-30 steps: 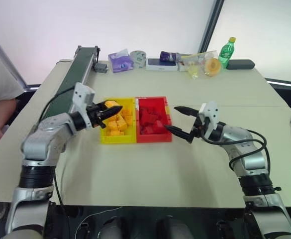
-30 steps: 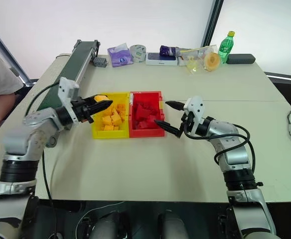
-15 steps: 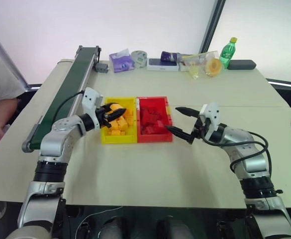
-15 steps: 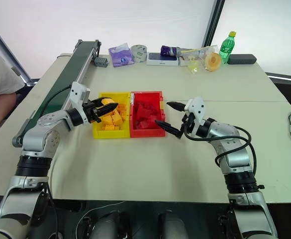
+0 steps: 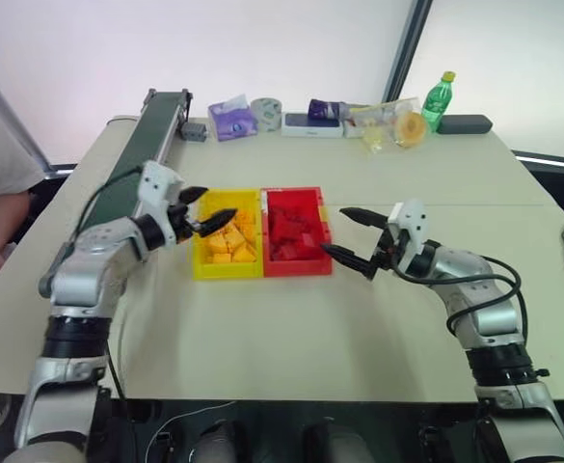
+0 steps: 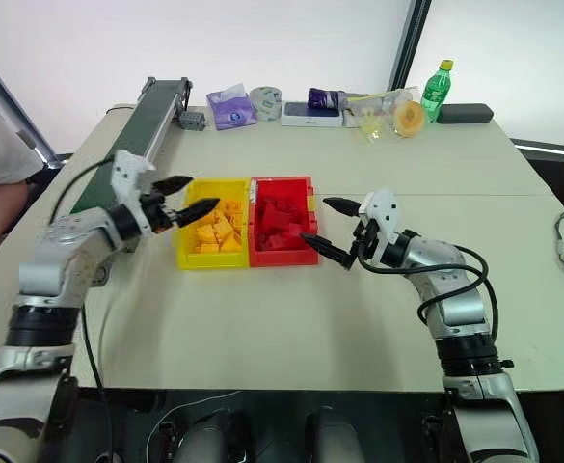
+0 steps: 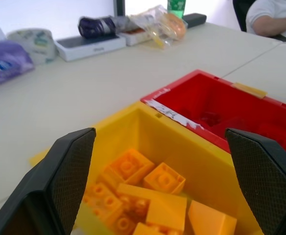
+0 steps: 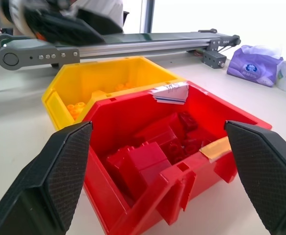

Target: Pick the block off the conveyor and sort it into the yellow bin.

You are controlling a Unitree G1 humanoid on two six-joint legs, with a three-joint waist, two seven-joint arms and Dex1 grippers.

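Beige tabletop (image 5: 291, 318) carries one conveyor (image 5: 132, 178) and two joined bins. Left claw (image 5: 207, 209), shut on the block a second ago, now gapes empty over the yellow bin (image 5: 202, 268); that block lies among orange ones there. Right claw (image 5: 351, 237) stays spread beside the red bin (image 5: 296, 267).

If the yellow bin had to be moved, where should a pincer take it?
Grip the yellow bin by its outer long wall, coming from above on the conveyor side. That thin upright rim is free; the other long side joins the red bin.
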